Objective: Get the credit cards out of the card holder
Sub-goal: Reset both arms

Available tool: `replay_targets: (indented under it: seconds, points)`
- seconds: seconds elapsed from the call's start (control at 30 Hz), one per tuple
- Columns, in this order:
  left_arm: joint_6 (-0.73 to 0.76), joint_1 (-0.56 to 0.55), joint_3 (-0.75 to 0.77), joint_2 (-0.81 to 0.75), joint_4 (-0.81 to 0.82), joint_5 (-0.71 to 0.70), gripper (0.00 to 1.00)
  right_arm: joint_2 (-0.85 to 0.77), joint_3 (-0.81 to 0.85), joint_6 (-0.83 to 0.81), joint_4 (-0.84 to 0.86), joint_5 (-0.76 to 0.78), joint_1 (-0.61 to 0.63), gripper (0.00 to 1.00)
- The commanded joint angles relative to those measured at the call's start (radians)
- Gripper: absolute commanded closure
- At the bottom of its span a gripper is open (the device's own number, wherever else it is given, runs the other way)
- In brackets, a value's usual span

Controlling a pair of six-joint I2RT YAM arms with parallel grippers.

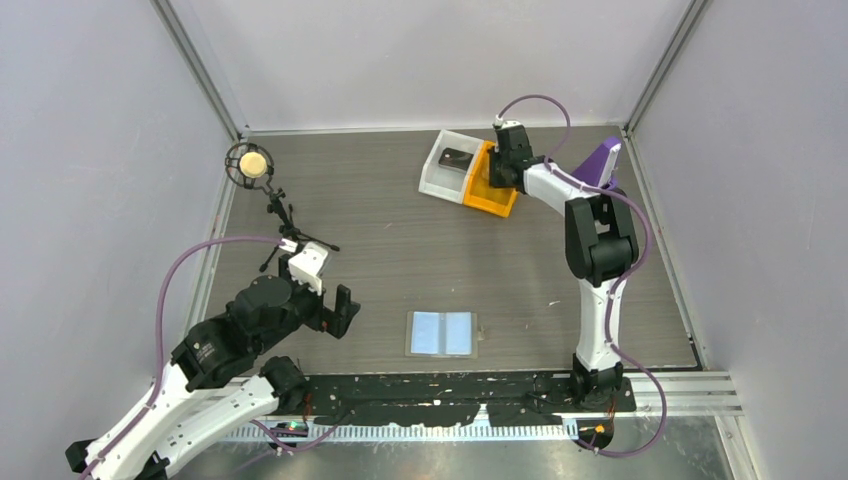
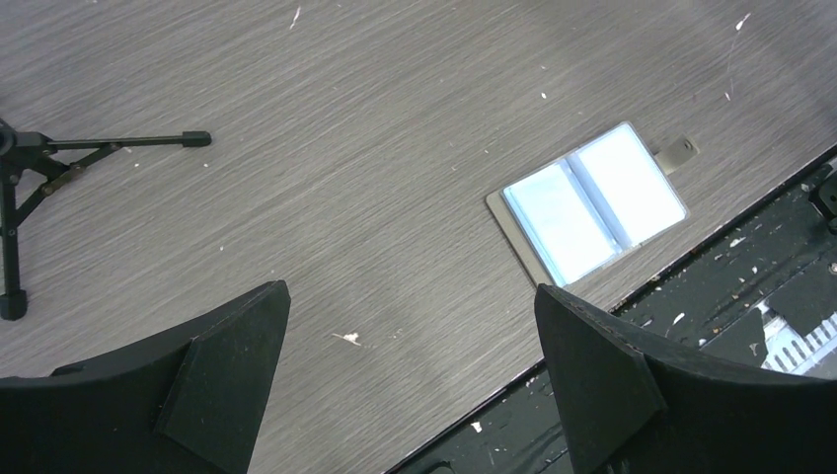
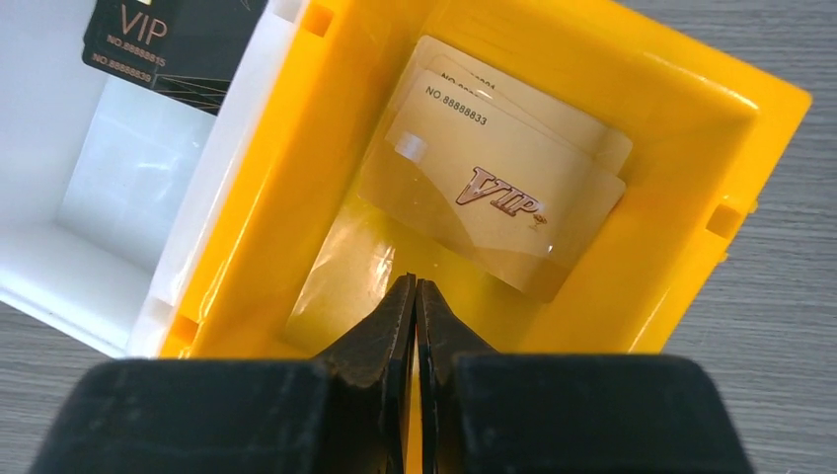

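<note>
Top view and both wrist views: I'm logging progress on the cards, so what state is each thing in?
Card holder: open flat on the table, blue panels up.
Orange bin: holds stacked pale VIP cards.
White bin: holds stacked black VIP cards.
Left end effector: open, empty.
Right end effector: shut, empty.

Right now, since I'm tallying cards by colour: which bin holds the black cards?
The white bin, beside the orange bin: it holds the black cards, while the orange one holds pale gold cards.
</note>
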Motion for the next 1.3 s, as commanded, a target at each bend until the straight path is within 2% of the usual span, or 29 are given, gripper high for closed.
replay_targets:
  seconds: [0.0, 0.1, 0.27, 0.47, 0.53, 0.6, 0.63, 0.67, 0.7, 0.73, 0.87, 1.0, 1.27]
  points:
    - [0.009, 0.004, -0.003, -0.024, 0.013, -0.049, 0.01, -0.124, 0.010, -0.024, 0.013, -0.003, 0.001, 0.89]
    - [0.014, 0.004, -0.007, -0.033, 0.022, -0.058, 0.01, -0.205, -0.037, -0.017, -0.009, 0.015, 0.011, 0.89]
    - [0.013, 0.004, -0.017, -0.057, 0.030, -0.071, 0.01, -0.447, -0.195, -0.008, -0.036, 0.032, 0.058, 0.87]
    - [0.015, 0.004, -0.035, -0.126, 0.064, -0.133, 0.01, -0.753, -0.453, 0.009, -0.067, 0.025, 0.161, 0.76]
    - [0.015, 0.004, -0.041, -0.152, 0.075, -0.141, 0.01, -0.853, -0.550, 0.021, -0.080, 0.016, 0.192, 0.67]
    - [0.015, 0.002, -0.050, -0.181, 0.085, -0.148, 0.01, -0.962, -0.618, 0.037, -0.089, 0.002, 0.223, 0.53]
    - [0.015, 0.002, -0.055, -0.194, 0.089, -0.150, 0.01, -1.028, -0.636, 0.050, -0.096, -0.015, 0.232, 0.41]
    - [0.015, 0.002, -0.060, -0.206, 0.095, -0.151, 0.01, -1.064, -0.673, 0.057, -0.109, -0.029, 0.244, 0.33]
    - [0.016, 0.002, -0.065, -0.216, 0.102, -0.150, 0.01, -1.135, -0.701, 0.073, -0.115, -0.060, 0.247, 0.13]
    - [0.018, 0.002, -0.069, -0.227, 0.108, -0.149, 0.01, -1.169, -0.723, 0.091, -0.125, -0.104, 0.250, 0.00]
    - [0.026, 0.002, -0.084, -0.257, 0.131, -0.156, 0.01, -1.375, -0.789, 0.133, -0.154, -0.154, 0.252, 0.05]
    - [0.028, 0.002, -0.085, -0.281, 0.140, -0.160, 0.01, -1.557, -0.846, 0.192, -0.198, -0.114, 0.252, 0.05]
    - [0.002, 0.002, -0.104, -0.322, 0.165, -0.129, 0.01, -1.745, -0.956, 0.255, -0.172, -0.123, 0.252, 0.05]
